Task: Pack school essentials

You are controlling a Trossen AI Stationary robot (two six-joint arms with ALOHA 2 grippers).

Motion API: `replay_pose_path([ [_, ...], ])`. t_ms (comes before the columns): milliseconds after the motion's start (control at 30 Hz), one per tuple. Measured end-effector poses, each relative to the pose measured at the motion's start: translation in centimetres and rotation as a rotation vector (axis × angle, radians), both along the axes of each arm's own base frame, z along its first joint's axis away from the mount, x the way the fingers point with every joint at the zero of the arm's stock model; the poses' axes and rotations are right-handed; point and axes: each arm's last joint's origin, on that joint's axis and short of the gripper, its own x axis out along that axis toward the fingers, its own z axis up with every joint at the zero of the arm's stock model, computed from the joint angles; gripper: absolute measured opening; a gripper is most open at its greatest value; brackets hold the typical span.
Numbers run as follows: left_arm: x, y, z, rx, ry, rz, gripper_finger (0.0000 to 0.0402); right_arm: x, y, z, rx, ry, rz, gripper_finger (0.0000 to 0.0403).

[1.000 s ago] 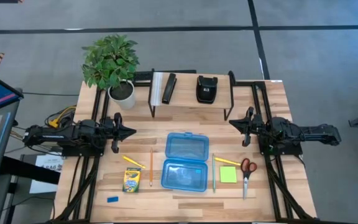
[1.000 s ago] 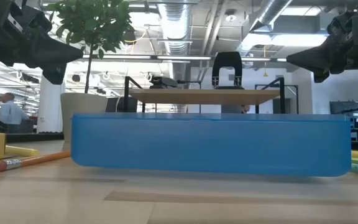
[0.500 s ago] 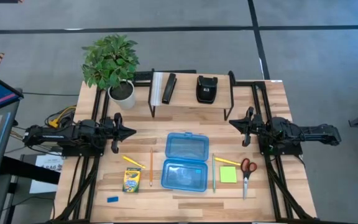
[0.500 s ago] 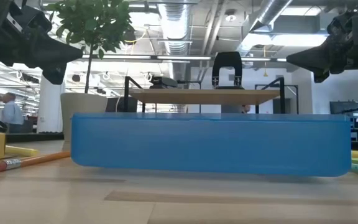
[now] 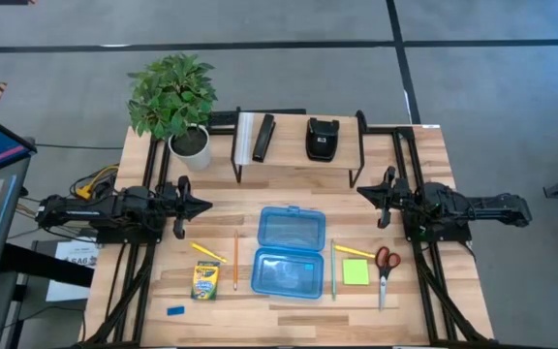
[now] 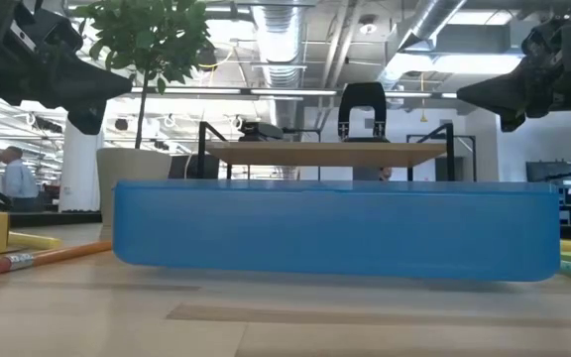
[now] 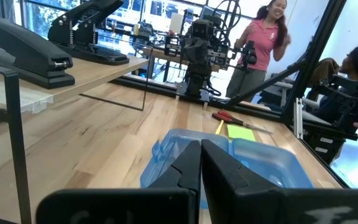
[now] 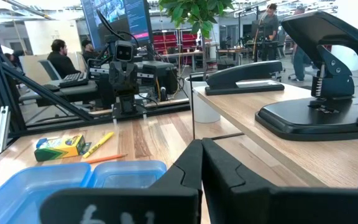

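Both end effectors, left (image 5: 204, 206) and right (image 5: 361, 192), hover closed and empty beside open blue case (image 5: 287, 252)

Little legible text is showing in any view. The crayon box (image 5: 204, 280), lying at about 8 o'clock on the table (image 5: 289, 204), is carrying printed artwork with a readable Crayola name. A white paper sheet (image 5: 73, 258) beside the table's 9 o'clock edge is bearing dark print, unreadable.
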Motion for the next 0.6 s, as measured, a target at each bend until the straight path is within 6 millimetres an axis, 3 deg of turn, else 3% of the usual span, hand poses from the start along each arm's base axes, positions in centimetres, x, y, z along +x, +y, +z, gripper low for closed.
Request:
replay_pose_path([
  [600, 0.0, 0.0, 0.0, -0.013, -0.001, 0.0, 0.0, -0.04, -0.04, 0.5, 0.001, -0.052, -0.005, 0.0026],
])
